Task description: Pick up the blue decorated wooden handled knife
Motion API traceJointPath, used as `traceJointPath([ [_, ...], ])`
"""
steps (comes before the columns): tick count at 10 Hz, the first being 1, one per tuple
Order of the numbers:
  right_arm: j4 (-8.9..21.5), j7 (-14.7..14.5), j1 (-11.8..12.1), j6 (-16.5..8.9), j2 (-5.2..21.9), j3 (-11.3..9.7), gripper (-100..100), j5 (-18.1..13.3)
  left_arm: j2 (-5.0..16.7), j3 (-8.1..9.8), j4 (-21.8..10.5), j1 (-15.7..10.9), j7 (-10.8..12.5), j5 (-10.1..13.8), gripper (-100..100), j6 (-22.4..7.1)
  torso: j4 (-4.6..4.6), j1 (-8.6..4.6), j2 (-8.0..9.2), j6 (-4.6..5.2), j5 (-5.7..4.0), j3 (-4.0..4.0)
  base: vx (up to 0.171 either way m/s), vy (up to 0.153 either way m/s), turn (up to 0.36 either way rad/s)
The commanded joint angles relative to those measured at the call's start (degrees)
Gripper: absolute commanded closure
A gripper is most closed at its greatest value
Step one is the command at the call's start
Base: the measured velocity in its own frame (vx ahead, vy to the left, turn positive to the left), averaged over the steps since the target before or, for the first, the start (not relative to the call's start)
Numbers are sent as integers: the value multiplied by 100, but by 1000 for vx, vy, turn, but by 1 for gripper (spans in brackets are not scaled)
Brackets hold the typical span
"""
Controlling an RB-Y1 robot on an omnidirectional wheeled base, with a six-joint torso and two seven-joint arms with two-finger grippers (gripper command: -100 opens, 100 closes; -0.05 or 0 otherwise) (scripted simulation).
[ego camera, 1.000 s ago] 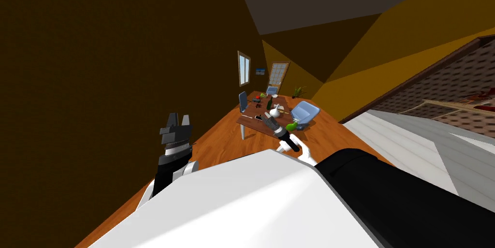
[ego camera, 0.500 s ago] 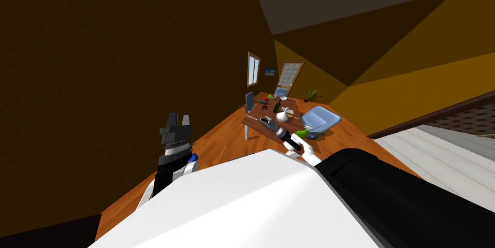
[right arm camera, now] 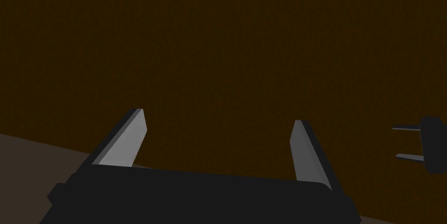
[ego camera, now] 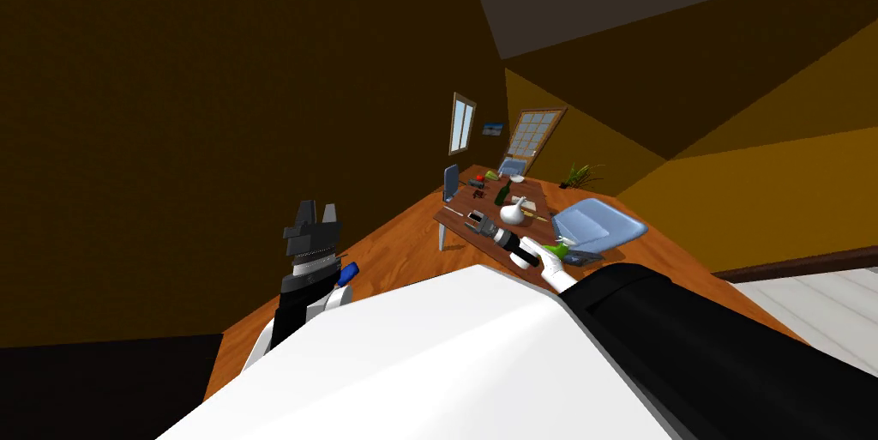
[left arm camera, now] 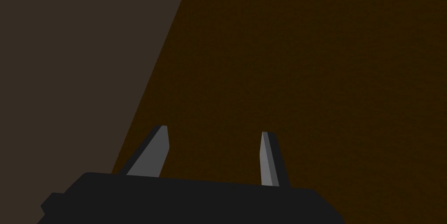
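The blue decorated wooden handled knife is, I am judging, lying on the floor close in front of me, showing as a blue bit just beside my left hand. I am closing in, so I am turning left before reaching. The right hand (ego camera: 474, 220) is stretching forward and the left hand (ego camera: 317, 206) is standing raised, both gaping wide and carrying nothing.
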State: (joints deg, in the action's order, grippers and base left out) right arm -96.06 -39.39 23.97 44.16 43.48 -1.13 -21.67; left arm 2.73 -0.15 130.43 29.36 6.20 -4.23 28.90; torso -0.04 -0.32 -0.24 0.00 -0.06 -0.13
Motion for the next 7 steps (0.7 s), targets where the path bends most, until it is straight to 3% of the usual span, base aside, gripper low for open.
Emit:
traceJointPath([
  [1,286,-286,-23,31,126,-32,-100,-110,0,0,0,0,0,0,0,0,0,0,0,0,0,0,43,-65,196],
  [2,326,-300,-23,31,126,-32,-100,-110,0,1,0,1,0,0,0,0,-1,0,2,8,-2,0,15,-31,-52],
  [3,540,-554,-65,50,383,-89,-100,-317,0,1,0,2,0,0,0,0,1,11,9,10,0,4,25,-37,328],
  [4,713,-637,-65,50,383,-89,-100,-317,0,0,0,0,0,0,0,0,1,9,5,0,1,3,28,-55,214],
  [7,1268,-1169,-137,74,857,-224,-100,-719,0,1,0,2,0,0,0,0,0,-5,3,10,-3,1,37,-81,275],
])
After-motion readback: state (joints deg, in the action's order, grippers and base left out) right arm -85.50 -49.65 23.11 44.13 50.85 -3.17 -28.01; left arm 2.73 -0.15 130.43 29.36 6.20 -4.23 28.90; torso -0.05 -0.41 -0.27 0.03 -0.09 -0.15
